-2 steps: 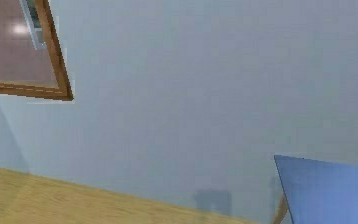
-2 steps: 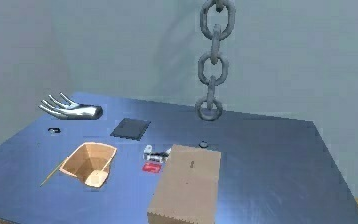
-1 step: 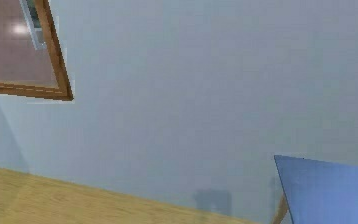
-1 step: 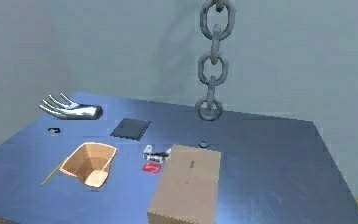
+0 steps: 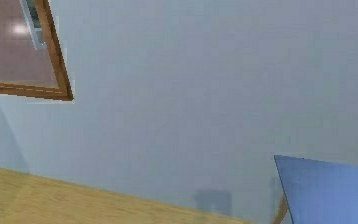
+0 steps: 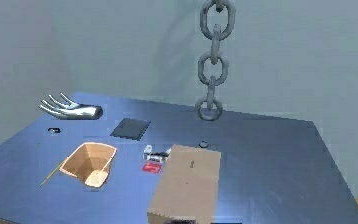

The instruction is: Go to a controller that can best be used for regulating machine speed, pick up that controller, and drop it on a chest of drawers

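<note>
The gripper's state cannot be told from these pictures, nor whether it holds anything. Just out to the arm's side lies a blue table (image 6: 287, 150), carrying a closed cardboard box (image 6: 187, 183), an open orange box (image 6: 89, 163) and, between the two, a small red, white and dark cluster (image 6: 155, 157). Judging by its size alone, that cluster may be the controller, though its shape is too small to be sure. Farther out lie a flat black square (image 6: 131, 127) and a silvery pronged object (image 6: 72, 107), and a heavy grey chain (image 6: 215, 60) hangs by the far edge. Ahead are a bare wall and a wood-framed panel (image 5: 59, 60). The approach looks nearly done. The next move calls for confirming the target, then lining the arm up between the boxes.
</note>
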Controlling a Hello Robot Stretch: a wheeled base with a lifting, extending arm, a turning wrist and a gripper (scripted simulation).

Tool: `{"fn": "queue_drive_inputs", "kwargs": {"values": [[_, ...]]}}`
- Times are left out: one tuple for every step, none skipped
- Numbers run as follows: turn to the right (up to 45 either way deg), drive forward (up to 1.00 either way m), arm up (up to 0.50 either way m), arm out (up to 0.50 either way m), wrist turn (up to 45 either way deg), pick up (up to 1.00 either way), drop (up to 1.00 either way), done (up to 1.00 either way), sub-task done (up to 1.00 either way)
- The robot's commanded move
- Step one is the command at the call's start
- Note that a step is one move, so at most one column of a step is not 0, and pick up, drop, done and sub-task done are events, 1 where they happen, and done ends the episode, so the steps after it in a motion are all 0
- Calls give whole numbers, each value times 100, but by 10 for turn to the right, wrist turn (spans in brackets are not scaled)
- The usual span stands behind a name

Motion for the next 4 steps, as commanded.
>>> {"fn": "queue_drive_inputs", "kwargs": {"values": [[0, 0, 0, 40, 0, 0, 0, 0, 0], [0, 0, 0, 0, 450, 0, 0, 0, 0], [0, 0, 0, 0, 450, 0, 0, 0, 0], [0, 0, 0, 0, 450, 0, 0, 0, 0]]}}
